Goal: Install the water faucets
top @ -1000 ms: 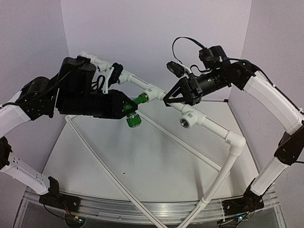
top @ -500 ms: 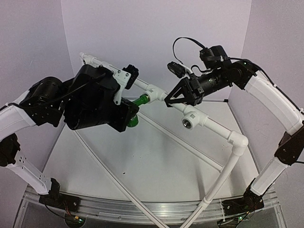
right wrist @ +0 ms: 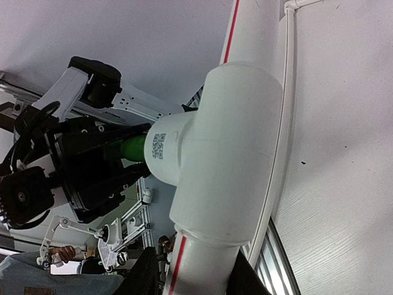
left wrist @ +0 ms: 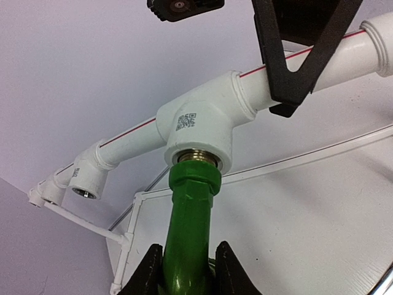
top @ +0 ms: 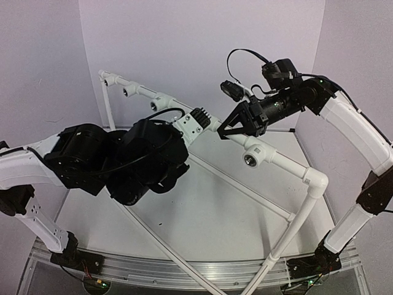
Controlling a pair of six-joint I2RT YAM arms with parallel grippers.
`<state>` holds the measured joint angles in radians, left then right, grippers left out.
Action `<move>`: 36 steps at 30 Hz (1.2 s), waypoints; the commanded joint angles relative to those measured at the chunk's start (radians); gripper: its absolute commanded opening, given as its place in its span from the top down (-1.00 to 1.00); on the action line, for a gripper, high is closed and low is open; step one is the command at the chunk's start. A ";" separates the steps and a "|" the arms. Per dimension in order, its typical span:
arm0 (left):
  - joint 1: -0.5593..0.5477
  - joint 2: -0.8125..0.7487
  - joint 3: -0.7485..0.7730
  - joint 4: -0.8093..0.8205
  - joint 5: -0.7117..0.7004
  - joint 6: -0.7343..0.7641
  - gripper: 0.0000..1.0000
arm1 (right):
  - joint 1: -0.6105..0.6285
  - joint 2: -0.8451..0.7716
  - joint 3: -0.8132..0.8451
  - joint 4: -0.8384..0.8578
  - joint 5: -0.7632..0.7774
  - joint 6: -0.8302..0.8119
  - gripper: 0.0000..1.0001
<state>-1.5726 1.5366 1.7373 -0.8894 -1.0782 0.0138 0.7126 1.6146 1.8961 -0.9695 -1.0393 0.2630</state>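
Note:
The bright-green water faucet (left wrist: 190, 227) sits with its metal threaded end inside the mouth of a white tee fitting (left wrist: 199, 132) on the white pipe (left wrist: 129, 138). My left gripper (left wrist: 189, 276) is shut on the faucet's lower body, one black finger on each side. In the top view my left arm's bulky black wrist (top: 147, 160) hides the faucet. My right gripper (top: 224, 130) is shut on the pipe just right of that tee. In the right wrist view its fingers (right wrist: 144, 276) flank the pipe (right wrist: 202, 270) below the tee (right wrist: 221, 141), with the faucet (right wrist: 132, 147) beyond.
The pipe frame runs from the back left to an elbow (top: 316, 179) and down to the front rail (top: 184, 270). Another open tee (top: 255, 153) lies right of my right gripper, and more fittings (top: 128, 91) sit along the left end. Thin white rods (top: 239, 187) cross the tabletop.
My left wrist has rolled round with the faucet in its grip, now covering the faucet from above. The right gripper stays on the pipe, barely shifted.

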 commanded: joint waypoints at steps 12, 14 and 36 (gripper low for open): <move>-0.053 -0.139 -0.031 0.152 -0.012 -0.069 -0.37 | 0.062 0.053 0.003 0.097 -0.027 -0.157 1.00; -0.065 -0.134 -0.014 0.077 0.025 -0.141 -0.58 | 0.057 0.056 0.006 0.100 -0.025 -0.152 1.00; -0.075 -0.612 -0.368 0.338 -0.050 -0.532 -0.99 | -0.020 0.190 0.198 0.178 0.083 -0.139 1.00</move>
<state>-1.6447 0.9571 1.4140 -0.5501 -1.0594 -0.4291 0.7181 1.7190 2.0236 -1.0188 -1.0413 0.2673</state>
